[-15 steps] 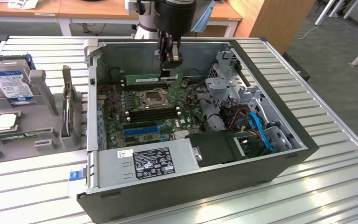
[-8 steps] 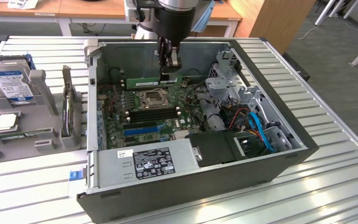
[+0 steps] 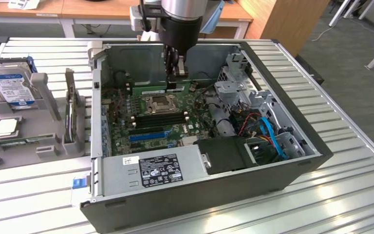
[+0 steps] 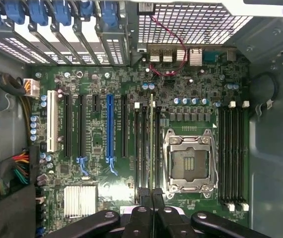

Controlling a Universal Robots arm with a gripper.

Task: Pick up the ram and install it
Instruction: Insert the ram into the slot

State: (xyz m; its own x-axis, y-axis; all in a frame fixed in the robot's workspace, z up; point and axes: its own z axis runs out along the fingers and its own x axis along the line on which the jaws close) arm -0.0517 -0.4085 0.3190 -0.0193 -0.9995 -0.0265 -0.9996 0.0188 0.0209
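The arm (image 3: 183,19) comes straight down from above into the open computer case (image 3: 304,129), which lies on its side on the slatted metal worktop (image 3: 349,195). Its gripper (image 3: 176,78) hangs upright over the memory slots on the near side of the processor socket (image 3: 156,103).

In the wrist view the two black fingers (image 4: 144,196) are clenched together on the ram (image 4: 153,139), which shows there edge-on as a thin pale line. It runs along the black memory slots beside the socket (image 4: 188,158). Whether it is pushed fully into a slot cannot be told.

In the exterior view the ram (image 3: 154,90) is a long, narrow green strip with a pale label, standing on its long edge under the gripper.
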